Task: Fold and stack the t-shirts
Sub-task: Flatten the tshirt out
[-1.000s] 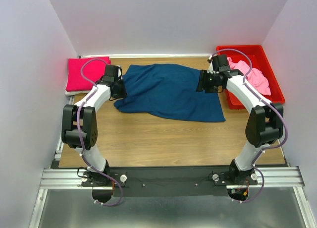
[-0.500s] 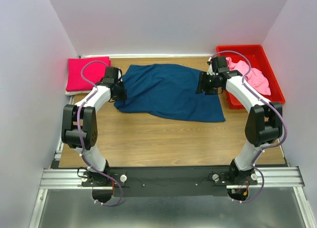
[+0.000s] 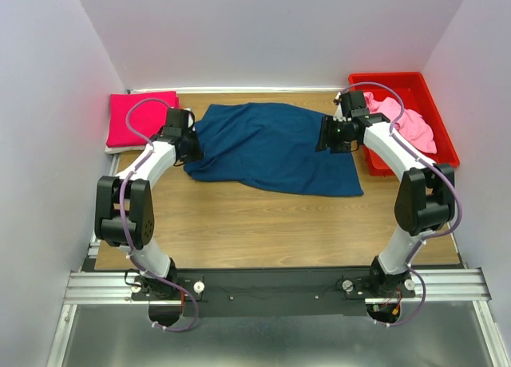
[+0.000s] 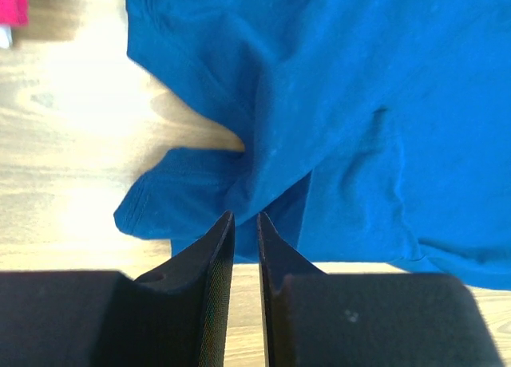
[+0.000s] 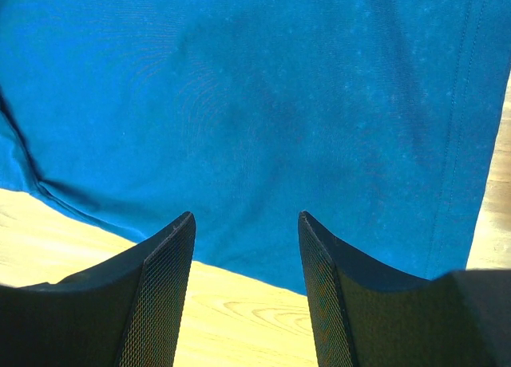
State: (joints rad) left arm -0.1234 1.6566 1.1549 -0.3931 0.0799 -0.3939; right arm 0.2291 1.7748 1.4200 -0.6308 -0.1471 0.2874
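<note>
A navy blue t-shirt (image 3: 271, 147) lies spread on the wooden table, back side up, with no print showing. My left gripper (image 3: 192, 147) is at the shirt's left edge, low over a bunched sleeve (image 4: 172, 199). Its jaws (image 4: 245, 217) stand a narrow slit apart with blue cloth and table showing between them. My right gripper (image 3: 324, 134) hovers open over the shirt's right part (image 5: 255, 88), its tips (image 5: 246, 217) just above the hem. A folded magenta t-shirt (image 3: 140, 120) lies at the back left. A light pink t-shirt (image 3: 409, 124) sits crumpled in the bin.
The red plastic bin (image 3: 391, 79) stands at the back right, next to my right forearm. White walls close in the table on three sides. Bare wood (image 3: 263, 223) runs between the navy shirt and the arm bases.
My left jaws have parted slightly and the left arm has shifted a little to the left and toward the front. The shirt's left edge lies loose. The right arm has barely moved.
</note>
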